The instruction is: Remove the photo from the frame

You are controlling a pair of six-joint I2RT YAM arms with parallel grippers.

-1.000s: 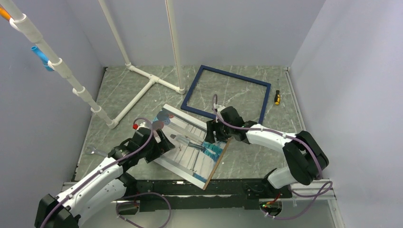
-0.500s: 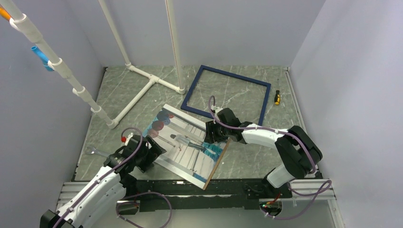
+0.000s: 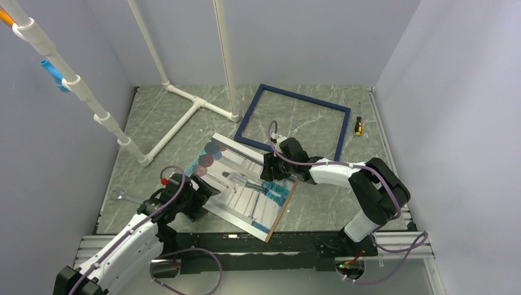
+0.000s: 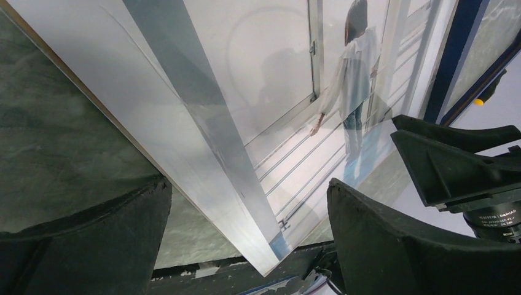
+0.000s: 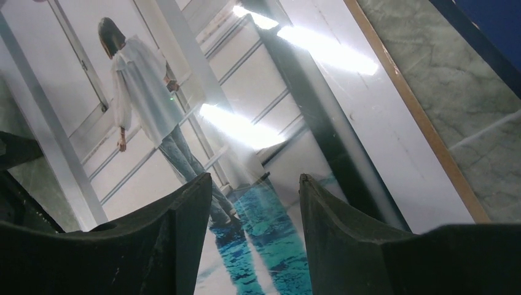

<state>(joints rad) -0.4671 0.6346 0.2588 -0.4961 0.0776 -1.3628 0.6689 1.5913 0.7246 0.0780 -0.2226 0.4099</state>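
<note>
The photo (image 3: 242, 184) lies tilted on its brown backing board (image 3: 280, 212) mid-table, outside the frame (image 3: 304, 98), a navy rectangle flat on the table behind it. My left gripper (image 3: 199, 195) is open wide at the photo's near-left edge. In the left wrist view (image 4: 249, 184) that edge and a corner of the photo (image 4: 276, 92) run between the fingers, untouched. My right gripper (image 3: 269, 173) sits over the photo's right side. In the right wrist view (image 5: 255, 178) its jaws stand apart above the print's teal patch (image 5: 270, 233), with nothing between them.
A white pipe structure (image 3: 184, 117) stands at the back left, with a slanted pipe (image 3: 74, 83) along the left wall. A yellow-handled screwdriver (image 3: 358, 127) lies right of the frame. A small metal tool (image 3: 121, 196) lies near the left edge. Walls close in three sides.
My left gripper has come down a little. My right gripper has slid a little left over the photo and its jaws have narrowed.
</note>
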